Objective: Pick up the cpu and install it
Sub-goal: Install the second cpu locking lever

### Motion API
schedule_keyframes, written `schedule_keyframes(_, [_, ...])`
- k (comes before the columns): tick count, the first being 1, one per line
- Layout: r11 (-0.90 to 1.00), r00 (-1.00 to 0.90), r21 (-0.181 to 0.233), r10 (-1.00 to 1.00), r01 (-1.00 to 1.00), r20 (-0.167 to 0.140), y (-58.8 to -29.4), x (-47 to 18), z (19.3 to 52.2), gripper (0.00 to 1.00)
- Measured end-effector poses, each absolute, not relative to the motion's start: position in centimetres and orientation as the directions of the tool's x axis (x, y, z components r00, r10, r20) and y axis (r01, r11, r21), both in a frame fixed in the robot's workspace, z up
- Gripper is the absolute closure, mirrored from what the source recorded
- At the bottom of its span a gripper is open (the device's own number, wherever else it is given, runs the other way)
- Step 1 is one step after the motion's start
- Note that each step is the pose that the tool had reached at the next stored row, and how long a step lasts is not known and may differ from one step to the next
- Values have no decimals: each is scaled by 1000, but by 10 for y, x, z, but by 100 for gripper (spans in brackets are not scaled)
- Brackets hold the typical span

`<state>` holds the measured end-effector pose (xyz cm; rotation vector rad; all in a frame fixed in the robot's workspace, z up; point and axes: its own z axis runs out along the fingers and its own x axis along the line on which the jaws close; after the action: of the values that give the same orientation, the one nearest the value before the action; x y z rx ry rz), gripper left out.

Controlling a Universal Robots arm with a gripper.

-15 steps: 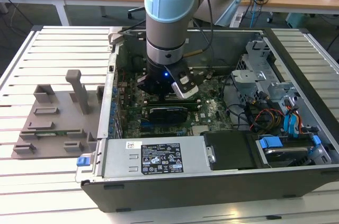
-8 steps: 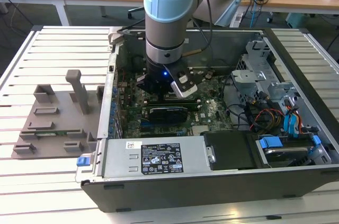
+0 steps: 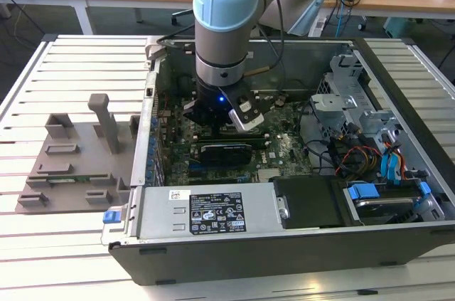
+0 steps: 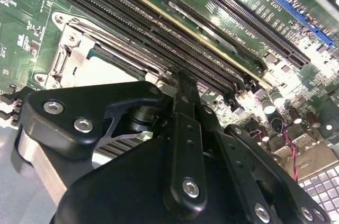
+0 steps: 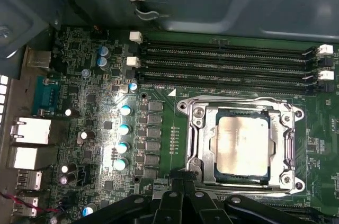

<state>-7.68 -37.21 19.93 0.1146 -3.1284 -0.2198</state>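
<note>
Since the cpu (image 5: 243,145) already lies in its socket (image 5: 197,144), the end effector (image 3: 226,107), fingers seemingly closed and empty at the chip's 8 o'clock, should avoid bumping it.

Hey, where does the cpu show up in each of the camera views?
Exterior view: hidden; the gripper hangs over that part of the motherboard.
First wrist view: the cpu lies in the metal socket frame, beside the memory slots.
Second wrist view: the pale patch inside the socket frame, just past the gripper, seems to be it.
Shared landmark: the memory slots, in both wrist views.
</note>
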Motion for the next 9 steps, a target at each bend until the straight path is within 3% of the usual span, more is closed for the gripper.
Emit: schedule_keyframes(9, [988,-997,134,-73,-73,-4,-370,-74,208,89])
